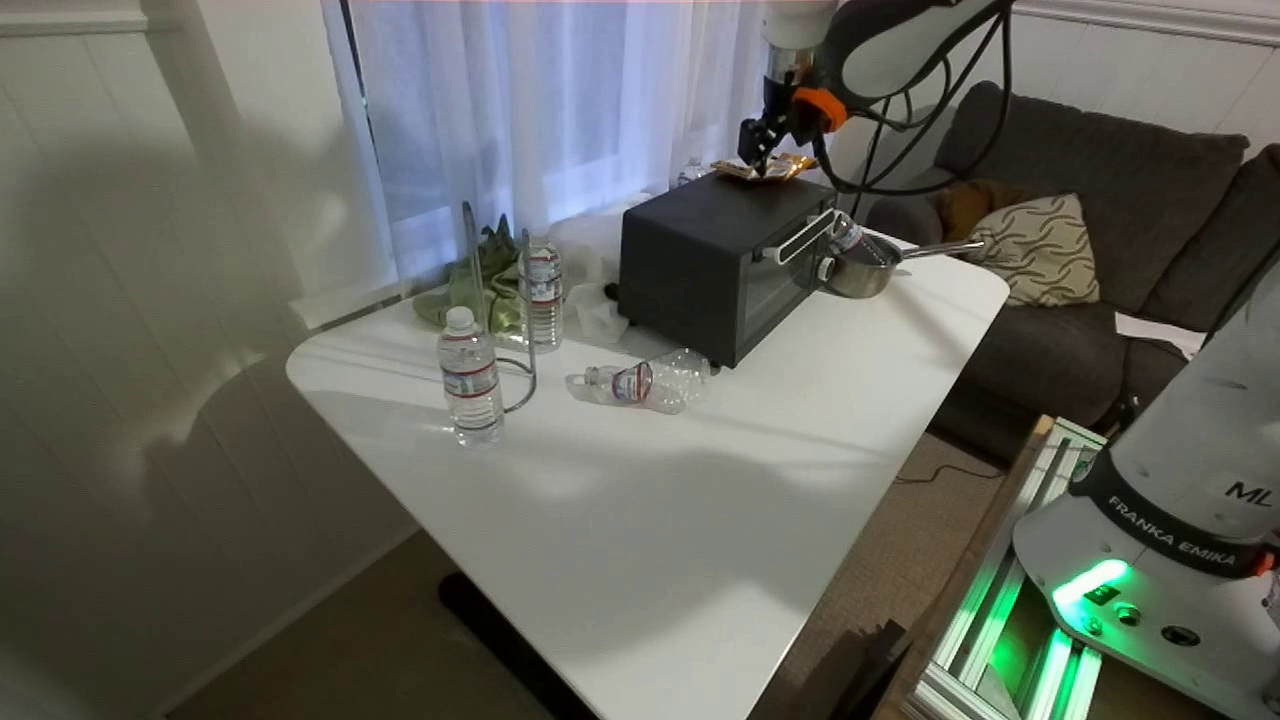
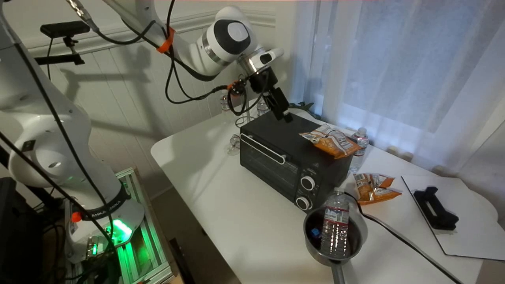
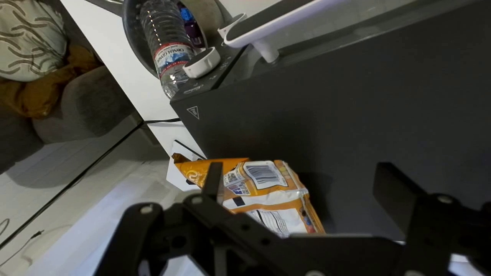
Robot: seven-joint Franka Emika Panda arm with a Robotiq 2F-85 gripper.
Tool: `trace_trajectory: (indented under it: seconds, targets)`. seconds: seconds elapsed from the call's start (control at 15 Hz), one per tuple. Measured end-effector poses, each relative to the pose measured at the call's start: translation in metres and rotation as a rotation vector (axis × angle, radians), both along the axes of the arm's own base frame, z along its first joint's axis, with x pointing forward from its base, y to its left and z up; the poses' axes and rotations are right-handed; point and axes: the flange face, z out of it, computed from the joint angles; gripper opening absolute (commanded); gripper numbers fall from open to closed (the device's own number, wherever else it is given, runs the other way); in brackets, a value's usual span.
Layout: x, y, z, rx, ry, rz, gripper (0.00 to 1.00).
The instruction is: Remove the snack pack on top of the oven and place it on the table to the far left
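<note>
The snack pack (image 2: 333, 142) is an orange packet with white printed patches. It lies on top of the black oven (image 2: 276, 132), near its control-knob end. It also shows in an exterior view (image 1: 793, 166) and the wrist view (image 3: 268, 197). The oven (image 1: 700, 225) stands on the white table (image 1: 600, 520). My gripper (image 2: 285, 116) is over the oven top, beside the pack and apart from it. In the wrist view the gripper (image 3: 303, 184) is open with nothing held. One finger overlaps the pack in that view; the other is over bare oven top (image 3: 364, 96).
A saucepan (image 2: 310, 245) with a bottle in it stands by the oven's knobs. Another orange packet (image 2: 375, 189) and a white board (image 2: 465, 232) lie beyond. Bottles stand upright (image 1: 470, 385) and one bottle lies down (image 1: 660, 382) near a metal stand (image 1: 530, 300).
</note>
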Motion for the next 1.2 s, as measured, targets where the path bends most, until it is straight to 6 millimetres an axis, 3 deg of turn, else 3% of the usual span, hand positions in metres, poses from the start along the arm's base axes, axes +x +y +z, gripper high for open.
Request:
trace_trajectory:
  seconds: [0.53, 1.2]
  targets:
    - [0.005, -0.002, -0.009, -0.094, 0.003, 0.055, 1.0]
    - [0.024, -0.006, -0.052, -0.27, 0.026, 0.18, 1.0]
